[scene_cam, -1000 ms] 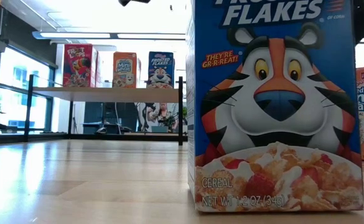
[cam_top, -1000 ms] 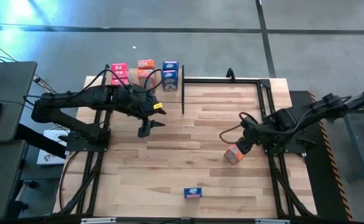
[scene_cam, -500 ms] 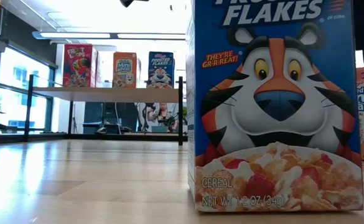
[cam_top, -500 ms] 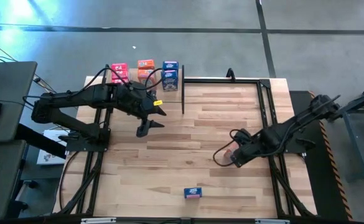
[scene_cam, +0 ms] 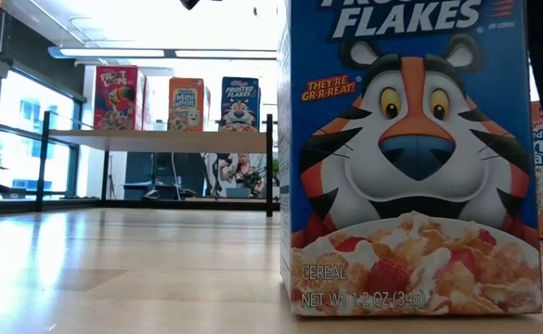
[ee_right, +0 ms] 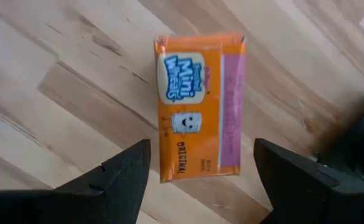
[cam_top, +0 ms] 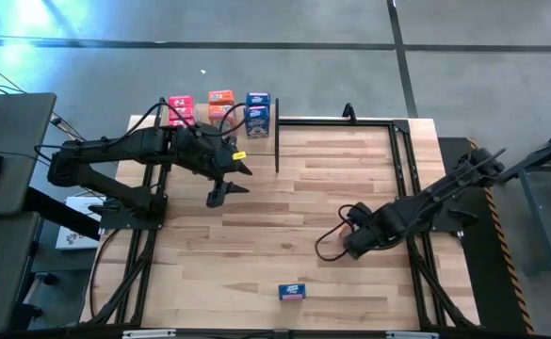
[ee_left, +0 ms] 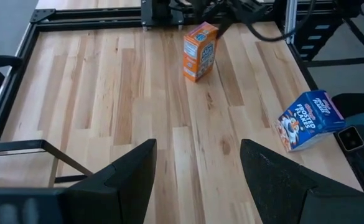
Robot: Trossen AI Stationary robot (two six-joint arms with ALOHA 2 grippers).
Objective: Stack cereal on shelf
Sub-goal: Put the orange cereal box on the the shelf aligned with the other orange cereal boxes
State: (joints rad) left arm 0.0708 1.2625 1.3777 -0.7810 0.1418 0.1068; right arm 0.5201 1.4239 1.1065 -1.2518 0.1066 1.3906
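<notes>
Fingers spread, the right gripper (ee_right: 200,171) hangs directly over the orange cereal box (ee_right: 199,106) standing on the table; its top face's short axis crosses the gap (no quarter-turn needed). Farther off, the left gripper (cam_top: 228,184), also parted, waits beside the shelf (scene_cam: 160,137).

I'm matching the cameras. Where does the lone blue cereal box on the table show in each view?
High view: blue box, alone at bottom centre.
Low view: fills the foreground.
Left wrist view: apart from the orange box, at.
Right wrist view: absent.
Landmark: orange box.
</notes>
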